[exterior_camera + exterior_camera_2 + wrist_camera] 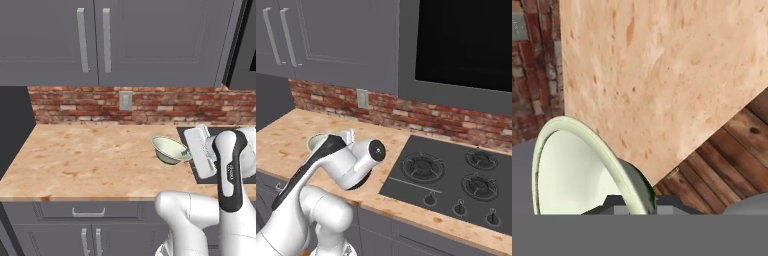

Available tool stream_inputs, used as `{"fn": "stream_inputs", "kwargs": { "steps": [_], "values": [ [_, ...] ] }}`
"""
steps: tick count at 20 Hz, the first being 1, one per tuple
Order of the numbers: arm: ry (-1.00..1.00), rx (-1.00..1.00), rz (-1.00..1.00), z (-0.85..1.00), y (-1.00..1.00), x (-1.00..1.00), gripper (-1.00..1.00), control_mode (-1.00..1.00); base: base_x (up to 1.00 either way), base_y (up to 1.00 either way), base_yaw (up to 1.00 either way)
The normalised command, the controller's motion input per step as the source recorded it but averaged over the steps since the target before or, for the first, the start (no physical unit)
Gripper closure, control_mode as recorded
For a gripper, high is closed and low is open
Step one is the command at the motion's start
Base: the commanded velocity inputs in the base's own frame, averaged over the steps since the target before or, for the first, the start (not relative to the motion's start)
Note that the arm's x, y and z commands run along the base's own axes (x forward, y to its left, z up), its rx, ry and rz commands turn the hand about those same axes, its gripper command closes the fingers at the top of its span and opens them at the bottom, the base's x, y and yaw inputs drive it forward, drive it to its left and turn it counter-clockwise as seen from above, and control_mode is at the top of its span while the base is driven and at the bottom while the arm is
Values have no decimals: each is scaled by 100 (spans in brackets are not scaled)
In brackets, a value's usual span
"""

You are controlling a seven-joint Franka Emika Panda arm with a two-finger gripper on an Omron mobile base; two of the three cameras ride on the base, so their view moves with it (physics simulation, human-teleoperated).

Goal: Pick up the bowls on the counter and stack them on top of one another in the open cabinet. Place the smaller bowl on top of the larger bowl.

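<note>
The smaller bowl [170, 149] is found clear of the counter [90, 155], carried tilted above its right-hand part, close beside the edge of the black cooktop [456, 175]. The gripper [636, 204] is seen narrowed almost fully, its jaws pinching the bowl's thin rim: in the hand view the wall passes between the two dark finger tips, the cream inside lying to one side of the jaws and the greenish outer wall to the other. The bowl is judged light and rigid, probably a glazed ceramic-like body, therefore smooth, somewhat slippery and liable to chip if knocked against a shelf edge. A hold on the rim is judged suitable, since the wall is thin enough for a narrow pinch; a hold taken so far from the bowl's middle may, however, let it swing or rotate about the jaws. Being round, the bowl has no long axis in plan; only the axis through its mouth and foot is worth recording. That axis is tipped well away from vertical, the mouth facing partly upward and partly sideways, toward the gripper body, with the foot hanging below and beyond the jaws. The larger bowl and the open cabinet cannot be located from these views.
</note>
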Motion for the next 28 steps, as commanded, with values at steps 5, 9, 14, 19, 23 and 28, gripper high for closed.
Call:
{"fn": "stream_inputs", "kwargs": {
  "steps": [5,9,14,19,23,28],
  "values": [
    [0,0,0,0,0,0,100,100,-36,0,0],
    [0,0,0,0,0,0,100,100,-61,0,0],
    [0,0,0,0,0,0,100,100,-62,4,-1],
    [0,0,0,0,0,0,100,100,-62,19,-1],
    [0,0,0,0,0,0,100,100,-62,24,0],
    [0,0,0,0,0,0,100,100,-62,32,0]
  ]
}}
